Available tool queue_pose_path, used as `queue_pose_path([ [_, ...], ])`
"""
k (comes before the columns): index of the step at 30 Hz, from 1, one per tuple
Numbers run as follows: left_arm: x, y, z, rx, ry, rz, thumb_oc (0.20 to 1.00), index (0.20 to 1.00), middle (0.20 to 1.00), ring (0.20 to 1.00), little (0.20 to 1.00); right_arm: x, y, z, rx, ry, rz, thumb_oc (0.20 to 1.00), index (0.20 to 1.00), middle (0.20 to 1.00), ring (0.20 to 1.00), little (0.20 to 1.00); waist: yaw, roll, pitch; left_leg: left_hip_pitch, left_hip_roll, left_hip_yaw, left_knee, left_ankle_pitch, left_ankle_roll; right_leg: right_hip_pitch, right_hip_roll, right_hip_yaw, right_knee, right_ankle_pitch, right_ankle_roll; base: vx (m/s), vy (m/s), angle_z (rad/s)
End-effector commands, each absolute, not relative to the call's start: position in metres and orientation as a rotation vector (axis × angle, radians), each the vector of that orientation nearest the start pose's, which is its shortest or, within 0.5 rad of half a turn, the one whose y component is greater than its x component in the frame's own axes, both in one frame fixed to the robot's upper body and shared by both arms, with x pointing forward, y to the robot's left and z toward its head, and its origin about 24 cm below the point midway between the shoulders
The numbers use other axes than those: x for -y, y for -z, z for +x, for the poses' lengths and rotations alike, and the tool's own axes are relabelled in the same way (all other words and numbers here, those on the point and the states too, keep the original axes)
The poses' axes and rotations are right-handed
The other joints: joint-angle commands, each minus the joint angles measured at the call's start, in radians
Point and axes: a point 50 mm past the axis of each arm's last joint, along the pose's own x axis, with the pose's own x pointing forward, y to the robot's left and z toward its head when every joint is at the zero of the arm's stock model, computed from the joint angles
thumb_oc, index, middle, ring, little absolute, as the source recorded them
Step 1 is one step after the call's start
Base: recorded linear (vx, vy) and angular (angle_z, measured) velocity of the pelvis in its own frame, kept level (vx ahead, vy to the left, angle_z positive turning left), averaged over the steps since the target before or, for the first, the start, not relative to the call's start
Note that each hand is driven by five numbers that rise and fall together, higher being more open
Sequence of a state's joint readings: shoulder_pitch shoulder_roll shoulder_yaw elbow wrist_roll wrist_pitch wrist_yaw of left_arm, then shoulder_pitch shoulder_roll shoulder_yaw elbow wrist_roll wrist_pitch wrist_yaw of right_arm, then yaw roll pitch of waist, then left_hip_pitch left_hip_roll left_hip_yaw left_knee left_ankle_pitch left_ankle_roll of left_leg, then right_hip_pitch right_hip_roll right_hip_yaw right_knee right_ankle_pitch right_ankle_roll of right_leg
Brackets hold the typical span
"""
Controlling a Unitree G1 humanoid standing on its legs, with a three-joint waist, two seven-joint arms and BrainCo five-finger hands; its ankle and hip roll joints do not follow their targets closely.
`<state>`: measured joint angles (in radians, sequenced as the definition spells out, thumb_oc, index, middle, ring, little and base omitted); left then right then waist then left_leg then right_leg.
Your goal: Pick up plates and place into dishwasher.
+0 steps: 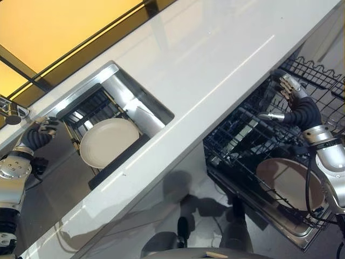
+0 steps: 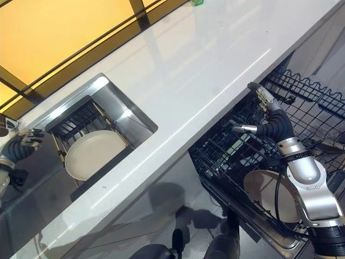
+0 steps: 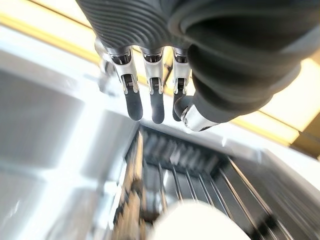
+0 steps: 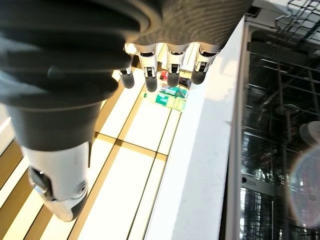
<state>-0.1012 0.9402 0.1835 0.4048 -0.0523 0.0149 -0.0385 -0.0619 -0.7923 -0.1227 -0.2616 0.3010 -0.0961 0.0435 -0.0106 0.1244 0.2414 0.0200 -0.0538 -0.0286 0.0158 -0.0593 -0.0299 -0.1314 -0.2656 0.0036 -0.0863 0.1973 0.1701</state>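
White counter (image 1: 215, 65): runs diagonally from 7 o'clock to 1 o'clock across the eye views, bare top.
Steel sink (image 1: 110, 73): set into the counter at 9 o'clock, with a dark wire rack (image 1: 89, 108) inside it.
Plate 1 (image 1: 108, 141): cream, round, lying in the sink against the wire rack, tilted slightly. No hand touches it. Its pale rim also shows in the left wrist view (image 3: 195, 222).
Dishwasher rack (image 2: 226, 145): dark wire basket pulled out below the counter edge at 4 o'clock.
Plate 2 (image 2: 264, 191): cream, lying in the lower part of the dishwasher rack, partly hidden behind the right forearm. No hand touches it.
Left hand (image 1: 46, 127): at 9 o'clock, over the sink's outer edge, just beside the rack, apart from plate 1. Its wrist view (image 3: 150, 95) shows fingers straight, side by side, hanging free, thumb tucked near them, nothing held.
Right hand (image 2: 261, 110): at 3 o'clock, raised above the dishwasher rack near the counter's edge, well apart from plate 2. Fingers extended and loosely spread, thumb stuck out sideways. Its wrist view (image 4: 165, 67) shows the fingers straight in a row, nothing between them.
Green packet (image 4: 167, 96): on the counter's far side past the right hand's fingertips in its wrist view; too small to tell what it is.
Amber panel (image 1: 48, 27): beyond the counter at 11 o'clock, crossed by dark bars.
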Motion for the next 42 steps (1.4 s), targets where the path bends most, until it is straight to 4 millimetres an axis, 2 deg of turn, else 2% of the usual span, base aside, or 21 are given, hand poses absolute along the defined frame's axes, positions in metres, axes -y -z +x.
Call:
queue_pose_path([
  [1,-0.408,-0.169,0.239,-0.02,-0.551,0.89,0.2,0.2,0.2,0.2,0.2,0.244,-0.205,0.241,0.571,-0.105,-0.527,1.0,1.0,1.0,1.0,1.0,0.012,-0.033,-0.052,-0.098,0.017,-0.043,0.042,0.047,-0.013,0.017,-0.057,0.015,0.189,-0.149,0.03,0.0,0.0,0.0],
  [5,-0.408,-0.166,0.235,-0.01,-0.583,0.89,0.2,0.2,0.2,0.2,0.2,0.243,-0.204,0.241,0.565,-0.106,-0.518,1.0,1.0,1.0,1.0,1.0,0.01,-0.039,-0.058,-0.092,0.02,-0.04,0.04,0.045,-0.014,0.016,-0.055,0.019,0.192,-0.15,0.031,0.01,-0.005,0.0],
  [10,-0.407,-0.153,0.236,-0.097,-0.557,0.887,0.2,0.2,0.2,0.2,0.2,0.242,-0.204,0.242,0.555,-0.116,-0.514,1.0,1.0,1.0,1.0,1.0,0.005,-0.038,-0.063,-0.088,0.02,-0.039,0.043,0.043,-0.015,0.014,-0.053,0.025,0.198,-0.153,0.032,0.02,-0.006,0.0],
  [11,-0.406,-0.151,0.236,-0.102,-0.549,0.907,0.288,0.288,0.288,0.288,0.288,0.242,-0.205,0.242,0.553,-0.12,-0.516,1.0,1.0,1.0,1.0,1.0,0.002,-0.036,-0.063,-0.087,0.02,-0.039,0.043,0.043,-0.015,0.013,-0.052,0.028,0.199,-0.154,0.032,0.0,0.0,0.0],
  [13,-0.401,-0.152,0.239,-0.092,-0.498,0.997,1.0,1.0,1.0,1.0,1.0,0.243,-0.206,0.242,0.554,-0.123,-0.521,1.0,1.0,1.0,1.0,1.0,-0.001,-0.034,-0.061,-0.088,0.02,-0.036,0.043,0.042,-0.014,0.01,-0.052,0.03,0.199,-0.153,0.032,0.0,0.0,0.0],
  [15,-0.392,-0.159,0.243,-0.102,-0.373,1.253,1.0,1.0,1.0,1.0,1.0,0.246,-0.209,0.241,0.556,-0.119,-0.524,1.0,1.0,1.0,1.0,1.0,-0.003,-0.032,-0.056,-0.092,0.02,-0.035,0.045,0.042,-0.015,0.006,-0.052,0.031,0.198,-0.149,0.034,0.0,0.0,0.0],
  [16,-0.389,-0.159,0.243,-0.115,-0.298,1.304,1.0,1.0,1.0,1.0,1.0,0.247,-0.21,0.241,0.559,-0.117,-0.524,1.0,1.0,1.0,1.0,1.0,-0.003,-0.031,-0.053,-0.095,0.019,-0.035,0.048,0.042,-0.016,0.004,-0.052,0.032,0.198,-0.145,0.034,0.0,0.0,0.0],
  [18,-0.38,-0.164,0.239,-0.139,-0.2,1.31,1.0,1.0,1.0,1.0,1.0,0.253,-0.213,0.239,0.559,-0.104,-0.526,1.0,1.0,1.0,1.0,1.0,0.005,-0.032,-0.048,-0.1,0.018,-0.039,0.053,0.041,-0.016,0.002,-0.054,0.033,0.194,-0.138,0.037,-0.02,-0.011,0.0],
  [20,-0.377,-0.159,0.236,-0.187,-0.103,1.316,1.0,1.0,1.0,1.0,1.0,0.255,-0.213,0.238,0.556,-0.101,-0.53,1.0,1.0,1.0,1.0,1.0,0.009,-0.026,-0.044,-0.098,0.016,-0.04,0.054,0.041,-0.013,0.009,-0.057,0.027,0.191,-0.136,0.038,0.0,0.0,0.0],
  [26,-0.372,-0.152,0.236,-0.269,0.006,1.201,1.0,1.0,1.0,1.0,1.0,0.253,-0.214,0.239,0.549,-0.122,-0.544,1.0,1.0,1.0,1.0,1.0,0.008,-0.011,-0.04,-0.096,0.012,-0.047,0.058,0.042,-0.013,0.017,-0.064,0.022,0.192,-0.135,0.039,0.01,0.038,0.01],
  [31,-0.374,-0.147,0.249,-0.227,-0.08,1.096,1.0,1.0,1.0,1.0,1.0,0.251,-0.218,0.243,0.546,-0.138,-0.569,1.0,1.0,1.0,1.0,1.0,-0.008,-0.004,-0.027,-0.107,0.01,-0.04,0.065,0.044,-0.016,0.001,-0.063,0.034,0.204,-0.141,0.04,-0.01,0.079,0.01],
  [35,-0.378,-0.137,0.261,-0.198,-0.232,1.055,1.0,1.0,1.0,1.0,1.0,0.246,-0.225,0.248,0.57,-0.14,-0.592,1.0,1.0,1.0,1.0,1.0,-0.032,-0.006,0.011,-0.148,0.013,-0.025,0.083,0.051,-0.02,-0.055,-0.057,0.054,0.227,-0.137,0.035,-0.08,0.07,-0.02],
  [42,-0.389,-0.14,0.276,-0.145,-0.51,0.969,1.0,1.0,1.0,1.0,1.0,0.239,-0.238,0.255,0.626,-0.137,-0.608,1.0,1.0,1.0,1.0,1.0,-0.064,-0.02,0.069,-0.213,0.015,0.001,0.094,0.068,-0.028,-0.135,-0.046,0.086,0.231,-0.106,0.024,-0.08,0.043,-0.09],
])
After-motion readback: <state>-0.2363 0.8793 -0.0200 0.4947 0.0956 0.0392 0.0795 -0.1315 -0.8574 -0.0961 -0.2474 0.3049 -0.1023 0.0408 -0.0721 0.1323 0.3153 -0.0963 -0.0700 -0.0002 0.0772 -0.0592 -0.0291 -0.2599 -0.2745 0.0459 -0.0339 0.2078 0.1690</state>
